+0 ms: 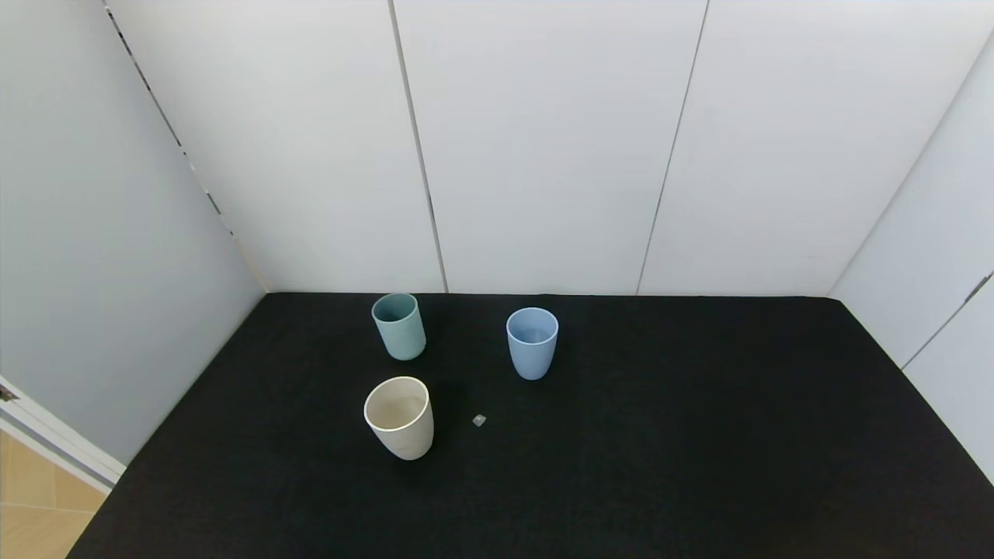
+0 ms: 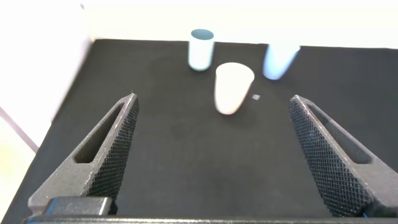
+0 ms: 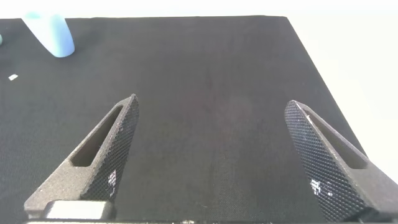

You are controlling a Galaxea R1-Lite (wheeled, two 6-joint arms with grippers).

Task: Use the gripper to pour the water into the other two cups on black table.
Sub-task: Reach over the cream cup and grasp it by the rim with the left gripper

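Note:
Three cups stand upright on the black table (image 1: 660, 450). The teal-green cup (image 1: 399, 326) is at the back left, the light blue cup (image 1: 533, 342) to its right, and the larger cream-white cup (image 1: 399, 417) nearer me. No water can be made out inside the cream cup. Neither arm shows in the head view. My left gripper (image 2: 212, 106) is open and empty, well short of the cream cup (image 2: 233, 88), with the teal cup (image 2: 201, 49) and blue cup (image 2: 279, 60) beyond. My right gripper (image 3: 211, 107) is open and empty over bare table; the blue cup (image 3: 52, 34) stands far off.
A tiny pale scrap (image 1: 479, 420) lies on the table right of the cream cup; it also shows in the left wrist view (image 2: 255, 97) and the right wrist view (image 3: 12, 77). White panel walls (image 1: 543, 147) enclose the table at the back and both sides.

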